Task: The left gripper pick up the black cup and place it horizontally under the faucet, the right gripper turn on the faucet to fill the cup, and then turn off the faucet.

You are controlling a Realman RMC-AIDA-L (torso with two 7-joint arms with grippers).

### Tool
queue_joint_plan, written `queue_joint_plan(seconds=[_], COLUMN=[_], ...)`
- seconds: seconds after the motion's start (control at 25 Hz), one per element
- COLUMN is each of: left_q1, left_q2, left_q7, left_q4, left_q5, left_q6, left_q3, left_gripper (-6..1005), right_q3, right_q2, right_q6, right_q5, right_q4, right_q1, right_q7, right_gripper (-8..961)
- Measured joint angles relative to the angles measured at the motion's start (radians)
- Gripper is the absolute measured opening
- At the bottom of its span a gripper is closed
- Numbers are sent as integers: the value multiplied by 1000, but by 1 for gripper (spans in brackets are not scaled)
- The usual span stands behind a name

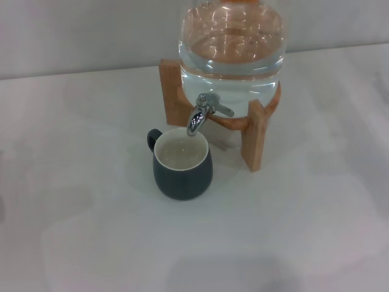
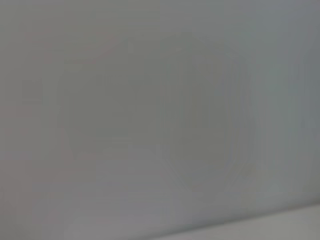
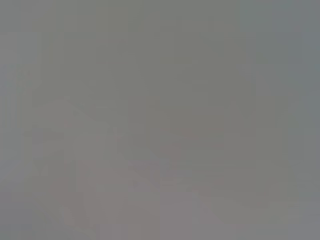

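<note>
The black cup (image 1: 182,165) stands upright on the white table, its cream inside showing water and its small handle pointing to the far left. The chrome faucet (image 1: 203,112) sticks out of the clear water jar (image 1: 232,45), and its spout hangs just above the cup's far rim. The lever points to the right. No stream of water shows. Neither gripper is in the head view. Both wrist views show only a plain grey surface.
The jar rests on a wooden stand (image 1: 254,132) with legs to the left and right of the faucet. The white table (image 1: 91,231) stretches around the cup on all sides. A pale wall runs behind the stand.
</note>
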Motion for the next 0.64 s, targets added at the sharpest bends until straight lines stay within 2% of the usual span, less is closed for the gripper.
queue_joint_plan(seconds=[0.2,0.32,0.64], left_q1=[2,10,38], left_q2=[0,0,0], left_q7=[0,0,-4], left_q4=[0,0,1], left_q5=[-12,-30,-70], left_q6=[64,146,374], left_q3=[-1,-1,-1], left_gripper=[860,860,860], right_q3=[94,99,101], right_q2=[-5,-14,-19], right_q6=[-11,-14,-29], right_q5=[1,9,120], right_q4=[-1,-2,-2], right_q1=[3,-3,-17], right_q7=[0,-2,2], right_gripper=[787,787,786])
